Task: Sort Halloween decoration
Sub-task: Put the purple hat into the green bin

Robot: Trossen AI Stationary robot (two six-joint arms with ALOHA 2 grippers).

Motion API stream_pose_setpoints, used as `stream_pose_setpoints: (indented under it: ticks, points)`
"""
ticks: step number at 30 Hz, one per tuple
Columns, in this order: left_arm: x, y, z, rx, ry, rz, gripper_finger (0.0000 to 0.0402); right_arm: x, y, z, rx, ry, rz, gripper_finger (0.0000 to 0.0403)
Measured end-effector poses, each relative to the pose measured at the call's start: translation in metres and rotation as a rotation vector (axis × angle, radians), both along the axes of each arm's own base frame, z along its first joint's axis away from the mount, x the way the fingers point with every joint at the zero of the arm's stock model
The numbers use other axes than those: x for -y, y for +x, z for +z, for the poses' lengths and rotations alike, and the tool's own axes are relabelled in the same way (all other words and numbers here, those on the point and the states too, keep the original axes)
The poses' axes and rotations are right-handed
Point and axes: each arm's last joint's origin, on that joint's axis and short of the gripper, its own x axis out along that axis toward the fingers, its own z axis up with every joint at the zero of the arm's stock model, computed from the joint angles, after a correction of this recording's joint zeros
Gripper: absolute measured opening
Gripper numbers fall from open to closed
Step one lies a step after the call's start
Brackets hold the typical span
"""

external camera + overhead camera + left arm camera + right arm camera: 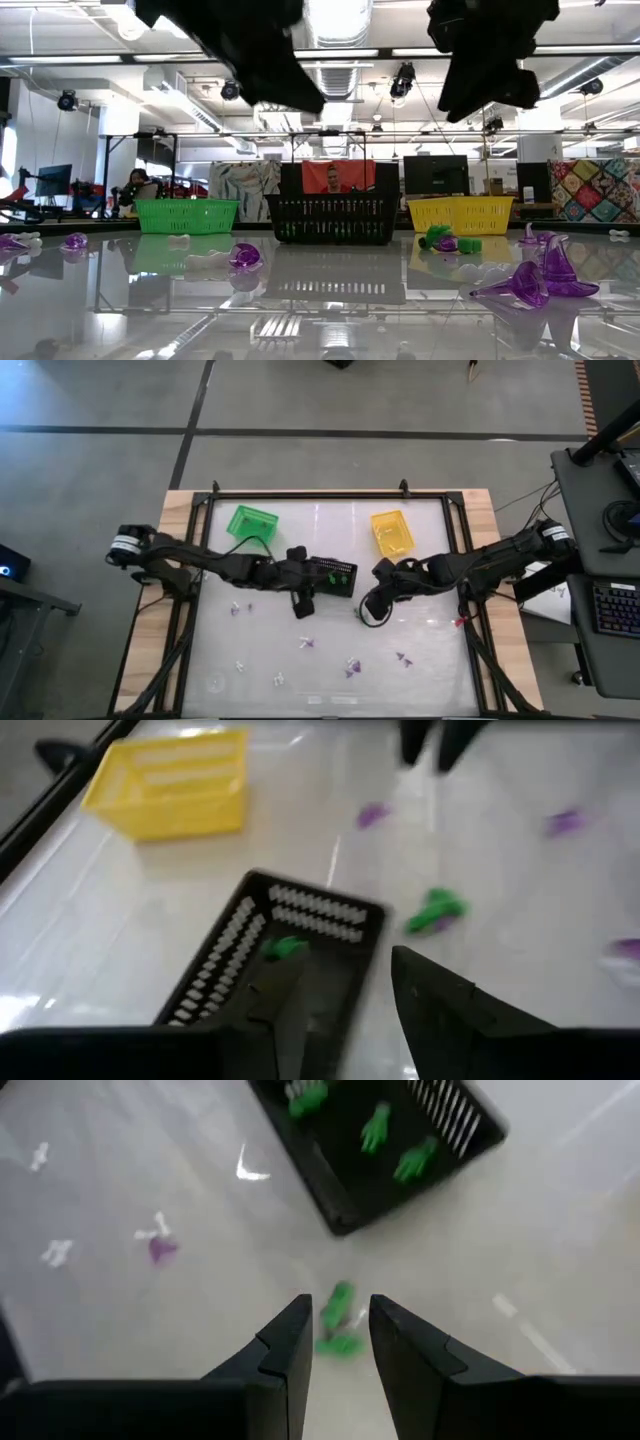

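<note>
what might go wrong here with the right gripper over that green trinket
The right gripper, open, hangs above a small green trinket on the glossy table; closing off-centre could flick it away. The black basket sits close, so the fingers might clip its wall. The left gripper hovers by that basket, risking a collision.

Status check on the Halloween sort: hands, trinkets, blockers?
Right hand open above green trinket beside black basket. Left hand open over that basket's edge. Purple and white pieces loose on table. No blockers seen.

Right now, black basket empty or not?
Not empty. The right wrist view shows three green trinkets lying inside the black basket; the left wrist view also shows one in it. Another green piece lies outside on the table.
</note>
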Motion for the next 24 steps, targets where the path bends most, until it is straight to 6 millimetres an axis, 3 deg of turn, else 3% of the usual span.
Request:
stream_pose_setpoints:
  ticks: [4,11,16,24]
  points:
    - [0.021,-0.021,0.019,0.064,-0.008,-0.075,0.0125,-0.002,-0.004,-0.003,-0.051,0.056,-0.031,0.0095]
    - [0.044,-0.062,0.033,0.274,-0.063,-0.155,0.0125,0.002,-0.019,-0.010,-0.209,0.090,-0.175,0.0095]
    - [0.044,-0.080,0.029,0.402,-0.096,-0.177,0.0125,0.003,-0.025,-0.013,-0.276,0.093,-0.233,0.0095]
    - [0.037,-0.098,0.020,0.423,-0.043,-0.193,0.0125,0.014,-0.037,-0.022,-0.397,0.068,-0.331,0.0095]
